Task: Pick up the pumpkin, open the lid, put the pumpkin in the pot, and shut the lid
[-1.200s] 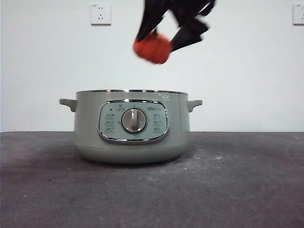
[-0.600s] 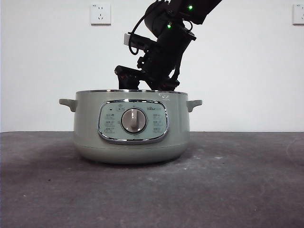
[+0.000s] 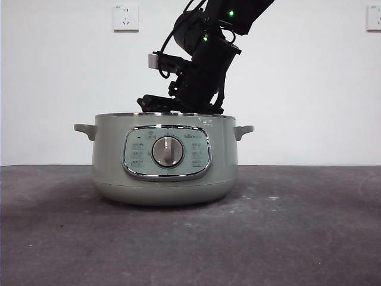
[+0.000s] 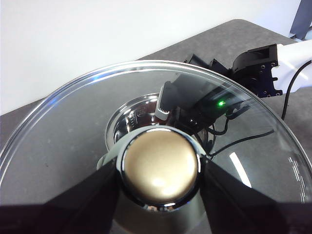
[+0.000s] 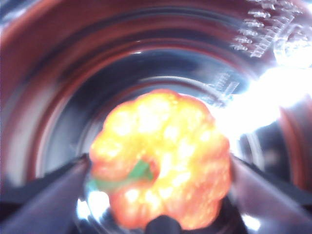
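Observation:
The sage-green pot stands uncovered on the table. My right arm reaches down into it from above, and the rim hides its gripper in the front view. In the right wrist view the orange pumpkin sits between the jaws of the right gripper, low inside the pot's shiny bowl. The left gripper is shut on the knob of the glass lid, held above the pot. Through the glass I see the pot's bowl and the right arm.
The dark grey table stretches around the pot. A white wall stands behind it, with one socket at the upper left and another socket at the upper right. The lid and the left arm do not show in the front view.
The right gripper came down from above the pot with the pumpkin and sank inside, out of the front view. Over the last half second the arm shifted slightly to the left.

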`<state>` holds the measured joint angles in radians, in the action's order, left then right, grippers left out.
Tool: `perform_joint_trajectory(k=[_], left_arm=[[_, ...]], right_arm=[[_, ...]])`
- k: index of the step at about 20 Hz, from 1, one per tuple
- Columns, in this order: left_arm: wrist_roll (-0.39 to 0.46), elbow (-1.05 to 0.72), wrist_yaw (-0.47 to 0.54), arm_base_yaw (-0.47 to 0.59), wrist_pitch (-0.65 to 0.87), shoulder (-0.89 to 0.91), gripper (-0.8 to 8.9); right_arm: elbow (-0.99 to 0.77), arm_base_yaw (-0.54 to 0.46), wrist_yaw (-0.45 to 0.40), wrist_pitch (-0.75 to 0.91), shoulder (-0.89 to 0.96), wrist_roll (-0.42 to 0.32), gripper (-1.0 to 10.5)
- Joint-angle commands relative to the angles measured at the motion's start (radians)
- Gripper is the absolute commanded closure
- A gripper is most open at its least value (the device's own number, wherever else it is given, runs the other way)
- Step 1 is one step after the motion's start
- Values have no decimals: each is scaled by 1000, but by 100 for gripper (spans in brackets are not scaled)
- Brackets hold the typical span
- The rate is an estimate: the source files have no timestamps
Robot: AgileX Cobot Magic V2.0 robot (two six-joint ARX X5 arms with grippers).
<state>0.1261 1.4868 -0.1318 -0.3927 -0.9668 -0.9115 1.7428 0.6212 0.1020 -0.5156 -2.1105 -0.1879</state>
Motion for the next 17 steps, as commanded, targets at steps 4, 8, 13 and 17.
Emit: perform_joint_trajectory(k=[4, 8, 13, 17], left_arm=[[6, 6, -3, 2, 76, -19, 822], [35, 6, -10, 1, 153, -120, 822], [45, 6, -87, 0, 312, -323, 822], [45, 6, -111, -2, 414, -471, 822]], right_arm=[[7, 1, -58, -37, 161, 48, 371], [7, -17, -244, -193, 460, 118, 380], [7, -31, -223, -379, 753, 141, 380], [7, -29, -167, -455, 874, 146, 380]])
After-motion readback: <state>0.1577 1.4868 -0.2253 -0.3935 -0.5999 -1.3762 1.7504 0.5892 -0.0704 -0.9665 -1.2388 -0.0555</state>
